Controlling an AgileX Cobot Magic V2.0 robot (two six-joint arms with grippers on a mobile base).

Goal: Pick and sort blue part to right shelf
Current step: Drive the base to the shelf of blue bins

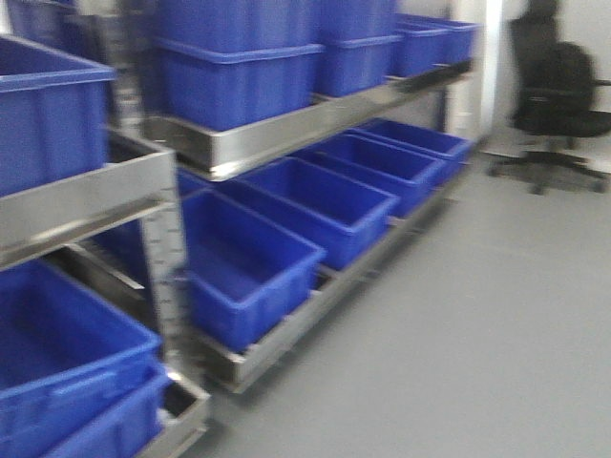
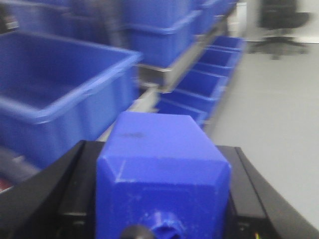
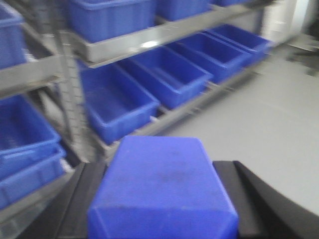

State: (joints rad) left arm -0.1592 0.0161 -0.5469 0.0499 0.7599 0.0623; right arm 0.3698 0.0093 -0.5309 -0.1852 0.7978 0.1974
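"Left wrist view, first item?"
"Blue part [image 2: 160, 169], cap end toward the camera, clamped between the black fingers [image 2: 75, 194] of the left gripper [image 2: 160, 206], which is closed onto its sides. It is held in the air, short of the right shelf [image 2: 164, 72] and in no bin."
"Right wrist view?"
"Second blue part [image 3: 162, 191], pinched likewise by the right gripper [image 3: 162, 219], tight against both flanks. Both wrists are level and point toward the shelf's front rail [image 1: 286, 134]."
"Surroundings?"
"Open blue bins [image 1: 253, 258] along both tiers; grey floor [image 1: 477, 334]; black office chair [image 1: 554, 95] beyond the shelf's far end."
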